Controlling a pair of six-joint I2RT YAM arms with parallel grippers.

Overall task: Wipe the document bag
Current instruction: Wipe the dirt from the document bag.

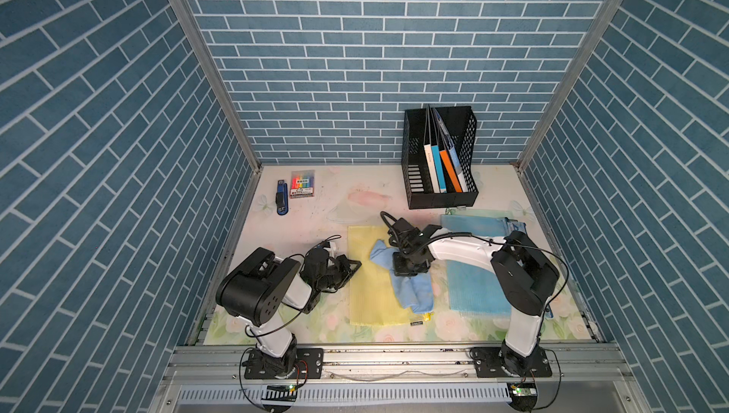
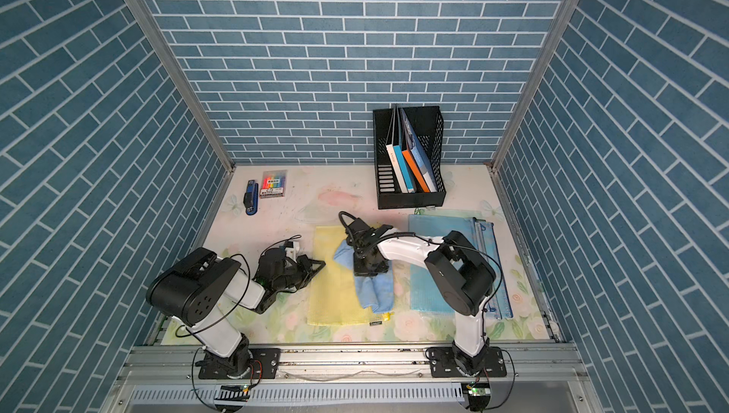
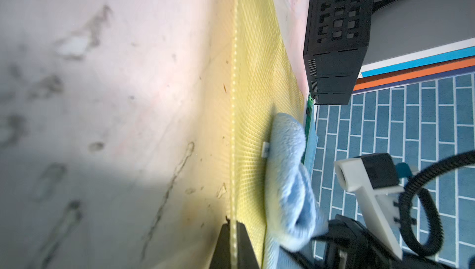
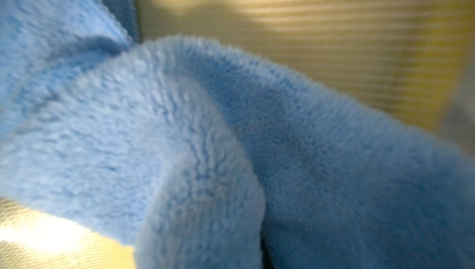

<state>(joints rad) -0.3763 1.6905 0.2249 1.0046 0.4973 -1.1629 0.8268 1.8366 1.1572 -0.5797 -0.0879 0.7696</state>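
A yellow mesh document bag (image 1: 371,296) (image 2: 329,298) lies flat in the middle of the table. A light blue fluffy cloth (image 1: 416,292) (image 2: 376,290) is bunched on its right half. My right gripper (image 1: 408,271) (image 2: 369,271) points down into the cloth and is shut on it. The cloth (image 4: 205,139) fills the right wrist view and hides the fingertips, with the bag (image 4: 334,36) behind it. My left gripper (image 1: 357,265) (image 2: 321,264) (image 3: 234,244) is shut on the stitched left edge of the bag (image 3: 257,75). In the left wrist view the cloth (image 3: 288,164) lies farther along the bag.
A blue mesh bag (image 1: 473,292) and a greenish one (image 1: 473,221) lie to the right under my right arm. A black file holder (image 1: 440,194) with books stands at the back right. A stapler (image 1: 281,202) and a highlighter pack (image 1: 303,184) sit at the back left.
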